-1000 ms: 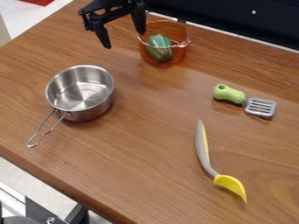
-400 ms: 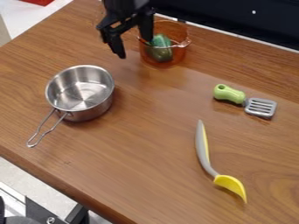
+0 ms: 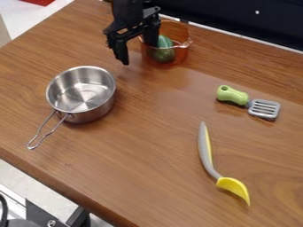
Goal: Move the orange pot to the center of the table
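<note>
We see the black pincer (image 3: 139,54) hanging down over the far part of the wooden table (image 3: 148,155), its two fingers well apart. One finger points down to the left of the orange pot (image 3: 179,54); the other overlaps the pot's left side in the view, and we cannot tell whether it touches the wall. The pot stands upright just beside the pincer, on its right, near the table's far edge. It is see-through, and in it we make out a green rounded object (image 3: 164,53), to the right of the nearer finger.

Below the pincer and to its left, we have a shiny metal saucepan (image 3: 89,99), upright and apart from it, with its wire handle pointing farther away toward the lower left. Well to the right of the pincer and a little lower, we find a small spatula (image 3: 238,97) with a green handle and a slotted grey head. Well below the pincer, toward the lower right, lies a grey and yellow spoon (image 3: 207,157), its yellow bowl at the end farther from the pincer.
</note>
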Available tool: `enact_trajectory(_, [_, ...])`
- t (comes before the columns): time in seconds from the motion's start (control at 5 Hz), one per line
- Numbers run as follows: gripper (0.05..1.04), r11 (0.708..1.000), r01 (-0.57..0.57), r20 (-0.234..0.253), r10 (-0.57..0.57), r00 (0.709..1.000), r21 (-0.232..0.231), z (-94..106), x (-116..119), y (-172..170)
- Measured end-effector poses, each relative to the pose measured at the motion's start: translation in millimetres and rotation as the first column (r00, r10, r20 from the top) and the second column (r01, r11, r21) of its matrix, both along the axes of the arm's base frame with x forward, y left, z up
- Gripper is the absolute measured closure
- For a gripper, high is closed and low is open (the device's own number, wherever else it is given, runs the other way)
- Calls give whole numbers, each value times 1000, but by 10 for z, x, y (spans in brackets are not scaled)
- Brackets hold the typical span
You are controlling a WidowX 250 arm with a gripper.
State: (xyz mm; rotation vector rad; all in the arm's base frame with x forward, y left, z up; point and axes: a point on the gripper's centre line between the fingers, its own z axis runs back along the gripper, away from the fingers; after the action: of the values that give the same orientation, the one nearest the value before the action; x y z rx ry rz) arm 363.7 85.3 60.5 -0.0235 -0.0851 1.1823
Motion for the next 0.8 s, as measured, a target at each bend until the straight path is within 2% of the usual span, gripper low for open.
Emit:
enact_trajectory(0.4, [669, 1000, 20, 3, -20, 1000, 0, 0, 6, -3])
enact_trajectory(0.6, [891, 1000, 26, -6, -26, 1000, 6, -23, -3, 8])
enact_trajectory(0.8, [1005, 999, 39, -13, -39, 999, -6, -35, -10, -11])
